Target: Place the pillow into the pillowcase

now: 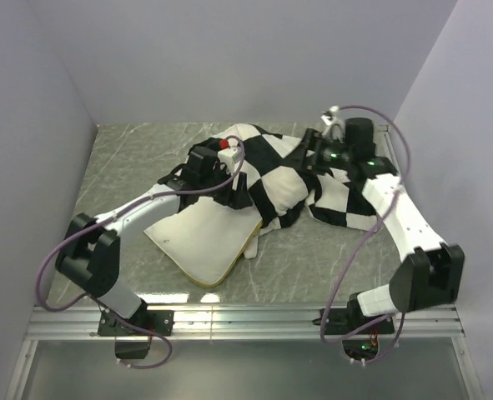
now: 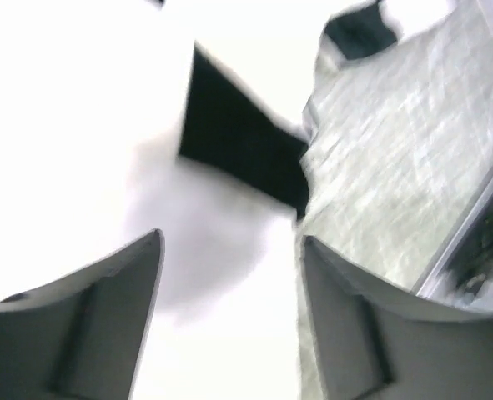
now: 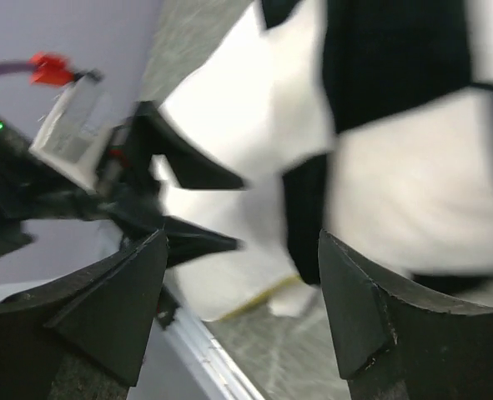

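We see our left gripper (image 2: 229, 279) with its fingers spread wide and nothing pinched between them. It hovers over white cloth just beside a black square of the pillowcase (image 2: 238, 154). Our right gripper (image 3: 242, 287) is parted as well, holding nothing, above the checkered folds at the far right. The pillowcase lies crumpled across the middle of the table (image 1: 129, 158), draped over the far end of the pillow (image 1: 198, 237). The pillow's near part lies uncovered on the table, with its yellow band (image 1: 233, 267) along the near right edge.
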Robot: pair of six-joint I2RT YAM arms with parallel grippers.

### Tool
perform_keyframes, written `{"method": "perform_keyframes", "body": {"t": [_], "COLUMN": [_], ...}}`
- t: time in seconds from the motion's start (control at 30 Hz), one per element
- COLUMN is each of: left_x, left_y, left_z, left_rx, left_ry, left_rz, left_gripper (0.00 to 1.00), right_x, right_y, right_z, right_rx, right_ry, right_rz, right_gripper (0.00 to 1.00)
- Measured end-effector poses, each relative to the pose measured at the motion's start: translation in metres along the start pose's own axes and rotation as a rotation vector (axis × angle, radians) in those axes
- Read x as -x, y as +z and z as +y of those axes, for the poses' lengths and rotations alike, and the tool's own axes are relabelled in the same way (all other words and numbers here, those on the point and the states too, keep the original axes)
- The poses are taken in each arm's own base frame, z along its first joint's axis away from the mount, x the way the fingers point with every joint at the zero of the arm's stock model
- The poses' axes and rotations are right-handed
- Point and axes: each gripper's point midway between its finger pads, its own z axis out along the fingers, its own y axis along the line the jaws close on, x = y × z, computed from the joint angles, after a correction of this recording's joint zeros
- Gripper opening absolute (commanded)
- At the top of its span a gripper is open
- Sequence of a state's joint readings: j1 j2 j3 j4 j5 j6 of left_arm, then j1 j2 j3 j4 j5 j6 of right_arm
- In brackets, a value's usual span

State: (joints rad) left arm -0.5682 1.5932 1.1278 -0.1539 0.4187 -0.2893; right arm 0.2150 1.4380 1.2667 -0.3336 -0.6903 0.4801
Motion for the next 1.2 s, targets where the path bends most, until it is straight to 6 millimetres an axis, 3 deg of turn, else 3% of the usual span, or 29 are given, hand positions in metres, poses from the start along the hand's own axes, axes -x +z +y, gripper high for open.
{"method": "perform_keyframes", "body": {"t": [0.03,0.13,0.2,0.23,0.27,0.4,0.5,0.6,0.63,0.67,0.7,0.87,1.1,1.2], "left_x": [-0.004,-0.011,-0.016,-0.021,-0.029,-0.089,-0.133,-0.156,-0.160,-0.160,-0.156,-0.108,-0.008,0.008], "left_y": [-0.009,-0.038,-0.055,-0.060,-0.063,-0.057,-0.040,-0.020,-0.014,-0.011,-0.010,-0.013,-0.026,-0.031], "left_z": [0.002,0.003,-0.001,-0.004,-0.011,-0.041,-0.030,-0.001,0.008,0.015,0.020,0.012,-0.013,-0.014], "left_rx": [0.020,0.081,0.122,0.138,0.145,0.113,0.156,0.265,0.294,0.314,0.330,0.253,0.086,0.037], "left_ry": [0.032,0.145,0.236,0.282,0.338,0.481,0.477,0.435,0.432,0.421,0.406,0.324,0.296,0.263], "left_rz": [0.019,0.054,0.071,0.082,0.100,0.245,0.389,0.468,0.482,0.490,0.489,0.448,0.264,0.241], "left_gripper": [0.87,0.88,0.89,0.99,0.99,0.99,0.99,0.67,0.32,0.15,0.00,0.00,0.00,0.00], "right_x": [0.003,0.002,-0.018,-0.031,-0.047,-0.106,-0.127,-0.138,-0.140,-0.142,-0.144,-0.157,-0.163,-0.161], "right_y": [-0.015,-0.048,-0.055,-0.055,-0.054,-0.054,-0.055,-0.056,-0.057,-0.056,-0.055,-0.040,0.005,0.028], "right_z": [-0.008,-0.034,-0.047,-0.053,-0.059,-0.083,-0.091,-0.092,-0.092,-0.092,-0.091,-0.084,-0.068,-0.077], "right_rx": [-0.031,-0.114,-0.148,-0.158,-0.167,-0.209,-0.224,-0.223,-0.219,-0.215,-0.210,-0.181,-0.130,-0.150], "right_ry": [-0.008,-0.004,0.011,0.023,0.043,0.137,0.178,0.182,0.179,0.174,0.165,0.117,0.047,0.063], "right_rz": [-0.021,-0.055,-0.012,0.024,0.066,0.214,0.256,0.265,0.263,0.260,0.257,0.271,0.249,0.230], "right_gripper": [0.79,0.78,0.78,0.78,0.78,0.77,0.76,0.76,0.75,0.74,0.73,0.74,0.86,0.88]}}
